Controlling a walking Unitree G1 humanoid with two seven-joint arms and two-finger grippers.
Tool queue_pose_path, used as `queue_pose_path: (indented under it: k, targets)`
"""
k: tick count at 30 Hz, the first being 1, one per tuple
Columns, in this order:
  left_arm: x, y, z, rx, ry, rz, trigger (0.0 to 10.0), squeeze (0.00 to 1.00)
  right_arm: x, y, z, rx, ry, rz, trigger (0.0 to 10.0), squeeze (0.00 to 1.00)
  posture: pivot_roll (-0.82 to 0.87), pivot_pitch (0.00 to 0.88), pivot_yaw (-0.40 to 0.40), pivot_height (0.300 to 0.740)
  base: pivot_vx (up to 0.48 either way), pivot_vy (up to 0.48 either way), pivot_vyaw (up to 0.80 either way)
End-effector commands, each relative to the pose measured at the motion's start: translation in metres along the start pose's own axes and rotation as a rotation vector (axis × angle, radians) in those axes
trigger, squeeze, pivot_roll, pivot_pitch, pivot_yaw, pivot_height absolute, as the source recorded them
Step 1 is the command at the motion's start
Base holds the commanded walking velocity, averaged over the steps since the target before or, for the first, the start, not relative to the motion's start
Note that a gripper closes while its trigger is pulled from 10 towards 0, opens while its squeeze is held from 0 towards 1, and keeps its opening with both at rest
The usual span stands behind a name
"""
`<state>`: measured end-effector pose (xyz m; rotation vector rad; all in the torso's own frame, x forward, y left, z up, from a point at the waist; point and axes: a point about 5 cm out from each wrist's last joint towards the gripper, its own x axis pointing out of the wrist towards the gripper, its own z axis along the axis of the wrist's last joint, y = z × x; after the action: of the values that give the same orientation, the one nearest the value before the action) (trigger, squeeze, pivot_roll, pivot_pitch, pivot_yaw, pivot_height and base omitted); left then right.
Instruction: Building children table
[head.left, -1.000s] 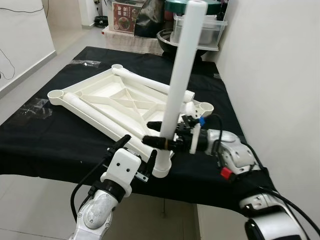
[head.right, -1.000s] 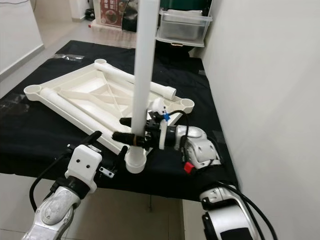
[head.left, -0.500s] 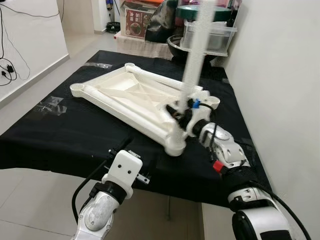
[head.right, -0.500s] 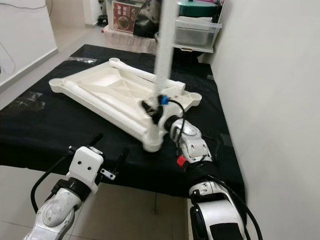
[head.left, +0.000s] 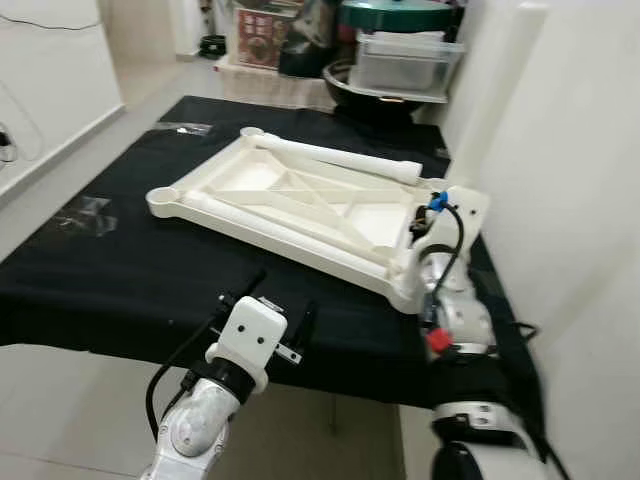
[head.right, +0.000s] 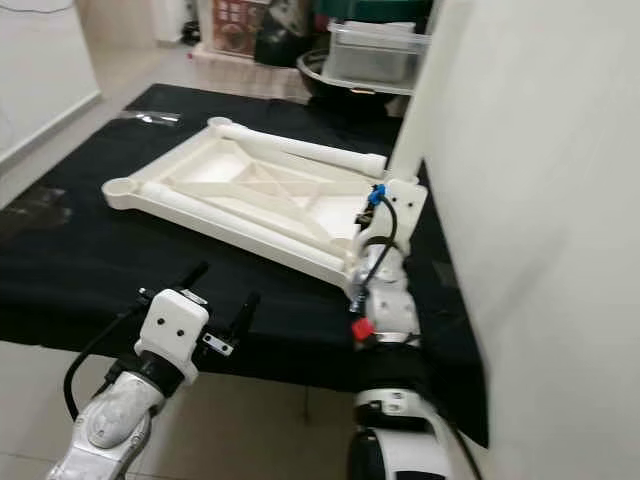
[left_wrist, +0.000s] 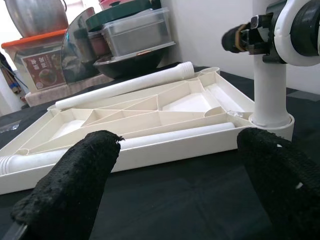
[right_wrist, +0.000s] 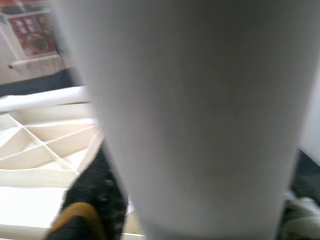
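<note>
Head views: black-draped counter (head.left: 120, 280) beside a white wall; upturned white tabletop (head.left: 300, 205) lies on it.

Left wrist: left tool (left_wrist: 170, 185) spread, empty, near the tabletop's edge.

Right wrist: right tool (left_wrist: 250, 39) pinches the upright leg (left_wrist: 269, 90) in its corner socket. You'd judge it light, stiff, slick; hold low.

Tabletop (head.left: 300, 195) on cloth (head.left: 120, 270) (leg (left_wrist: 269, 95) seemingly socketed).
</note>
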<state>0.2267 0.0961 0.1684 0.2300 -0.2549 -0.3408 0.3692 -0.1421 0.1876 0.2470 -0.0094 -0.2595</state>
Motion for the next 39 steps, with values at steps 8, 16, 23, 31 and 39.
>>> queue_pose_path:
  k: [8,16,23,31,39]
  targets:
    - [0.0,-0.001,-0.004,0.008,0.015,-0.002,10.0,0.0,0.008,0.01,0.017,0.034,-0.089,0.347,10.0,0.0,0.1,0.03,-0.106,0.74,0.0,0.0,0.0]
    - [0.001,0.0,-0.003,0.007,0.01,-0.001,10.0,0.0,-0.007,0.009,0.011,0.008,0.094,1.029,10.0,0.0,0.11,0.032,-0.114,0.74,0.0,0.0,0.0]
    - [-0.001,0.0,-0.003,0.008,0.013,0.004,10.0,0.0,-0.025,0.009,0.004,-0.09,0.219,1.343,10.0,0.0,0.11,0.036,-0.118,0.74,0.0,0.0,0.0]
    - [-0.003,0.0,-0.002,0.008,0.017,0.005,10.0,0.0,-0.027,0.032,-0.002,-0.193,0.225,1.481,0.0,0.0,0.12,0.038,-0.118,0.74,0.0,0.0,0.0]
    - [-0.003,0.001,-0.003,0.011,0.019,0.005,10.0,0.0,-0.012,0.039,-0.002,-0.214,0.16,1.285,0.0,0.0,0.12,0.04,-0.116,0.74,0.0,0.0,0.0]
